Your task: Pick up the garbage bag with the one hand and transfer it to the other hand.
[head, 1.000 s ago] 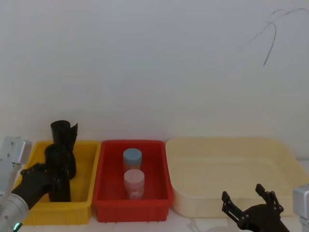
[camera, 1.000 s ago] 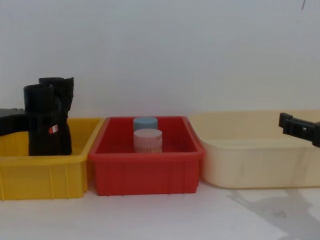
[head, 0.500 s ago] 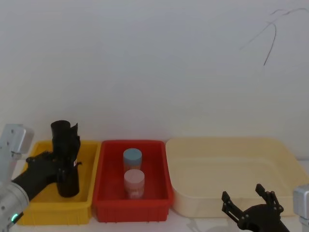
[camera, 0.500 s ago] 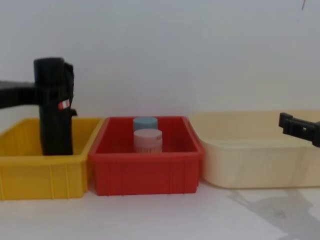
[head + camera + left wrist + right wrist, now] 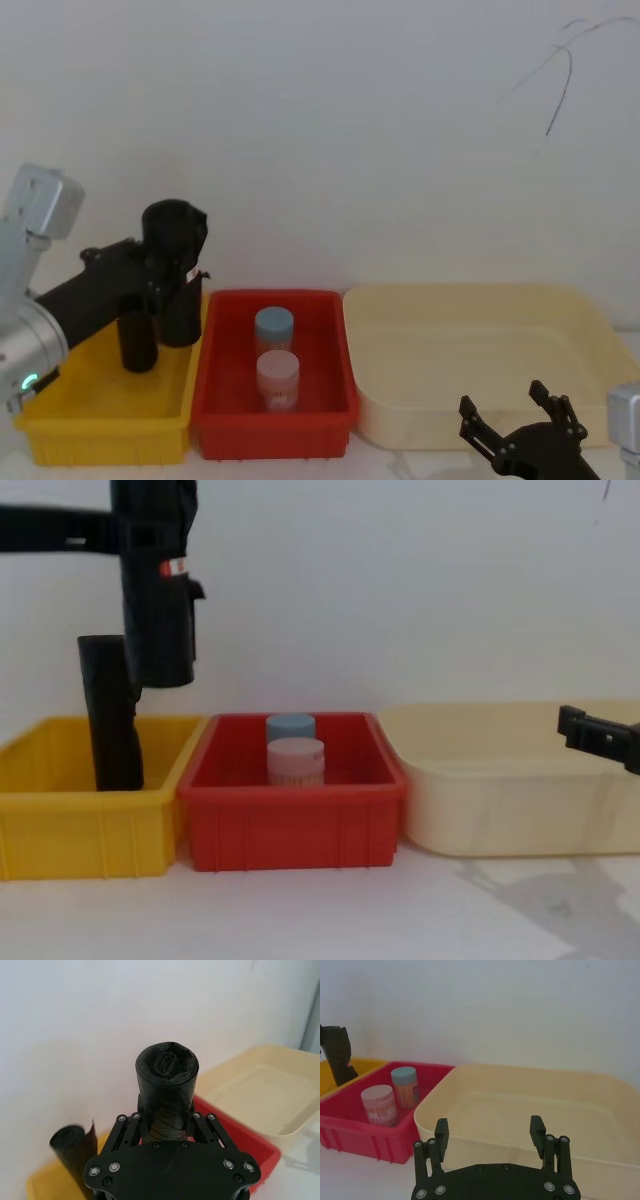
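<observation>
Left gripper (image 5: 167,1126): reaches in from the robot's left on a silver arm with a green ring (image 5: 30,382); fingers (image 5: 127,1127) clamped on either side of the garbage bag.
Garbage bag (image 5: 155,600): black crinkled roll, upright, held in the air; its lower end is clear above the rim of the yellow bin, over the end nearest the red bin.
Label (image 5: 172,568): small red-and-white tag on the upper part of the held roll.
Second black roll (image 5: 110,720): stands upright inside the yellow bin, just beside and below the held roll; no label can be made out on it.
Yellow bin (image 5: 85,830): leftmost of three containers in a row.
Red bin (image 5: 290,830): middle container, touching or nearly touching the yellow bin.
Blue-lidded jar (image 5: 274,328): in the red bin, on the wall side.
Pink-lidded jar (image 5: 278,378): in the red bin, just in front of the blue-lidded jar.
Cream tub (image 5: 510,810): rightmost container, larger than the bins.
Right gripper (image 5: 489,1125): low on the robot's right, in front of the cream tub; fingers spread apart, holding nothing, well apart from the garbage bag.
</observation>
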